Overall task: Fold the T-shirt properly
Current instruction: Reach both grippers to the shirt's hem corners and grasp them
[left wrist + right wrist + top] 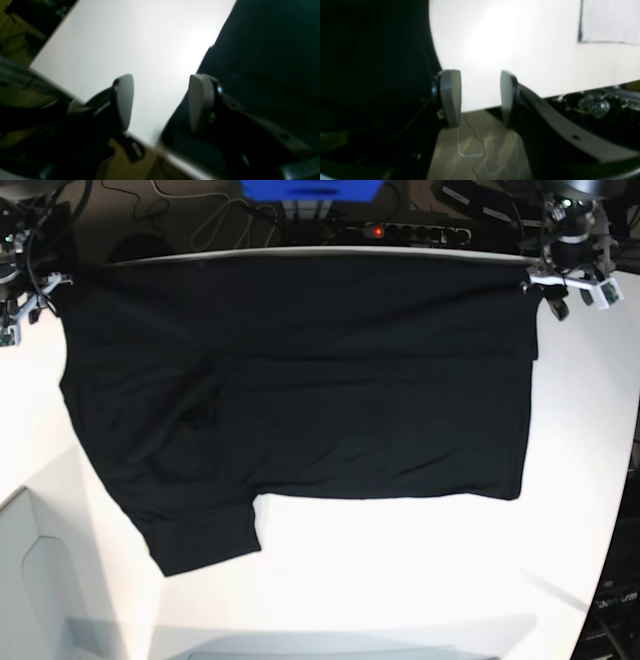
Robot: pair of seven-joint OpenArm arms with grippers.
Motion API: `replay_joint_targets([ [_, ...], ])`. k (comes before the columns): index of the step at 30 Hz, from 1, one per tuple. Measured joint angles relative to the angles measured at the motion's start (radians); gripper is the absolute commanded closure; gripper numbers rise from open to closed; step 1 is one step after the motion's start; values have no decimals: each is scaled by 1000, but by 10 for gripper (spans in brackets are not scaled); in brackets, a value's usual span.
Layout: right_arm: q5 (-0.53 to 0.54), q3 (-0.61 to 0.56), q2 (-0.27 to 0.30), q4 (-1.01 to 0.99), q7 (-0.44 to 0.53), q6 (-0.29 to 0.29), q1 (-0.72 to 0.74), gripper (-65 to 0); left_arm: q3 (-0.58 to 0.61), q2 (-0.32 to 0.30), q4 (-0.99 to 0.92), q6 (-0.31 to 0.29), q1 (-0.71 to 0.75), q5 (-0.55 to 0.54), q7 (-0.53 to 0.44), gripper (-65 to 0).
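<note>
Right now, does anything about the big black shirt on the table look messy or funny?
Yes. The large black cloth T-shirt is folded unevenly: one short sleeve pokes out past the straight lower edge at the base view's lower left, on the white table. A few wrinkles show near the left middle. Nothing looks torn or spilled.

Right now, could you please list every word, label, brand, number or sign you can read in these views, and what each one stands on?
None: no legible text in any view.
The T-shirt shows only plain black cloth; no print or tag faces the cameras.
The table is bare white, unmarked.
Both wrist views are too blurred to show any marking on the gripper fingers.
</note>
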Motion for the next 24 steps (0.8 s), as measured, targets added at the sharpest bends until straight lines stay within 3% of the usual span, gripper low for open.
replay_joint_targets([
  [5,-1,-113,7,-5,-3,-1,164,-260,-24,-8,3,1,-156,13,14,-342],
  [9,-2,-237,21,-36,-11,-1,329,-285,-24,-2,3,1,-317,12,180,-343],
  [13,-57,-340,26,-241,6,-1,539,-329,-24,-5,-74,0,-502,17,246,-353],
  [16,-111,-375,27,-456,15,-2,672,-333,-17,-3,-158,-4,-613,9,261,-428],
  [19,-187,-376,29,-655,128,-5,787,-334,27,-63,-292,3,-706,20,251,-496],
  [24,-290,-373,40,-991,355,-8,933,-336,135,-126,-506,2,-826,16,229,-500],
])
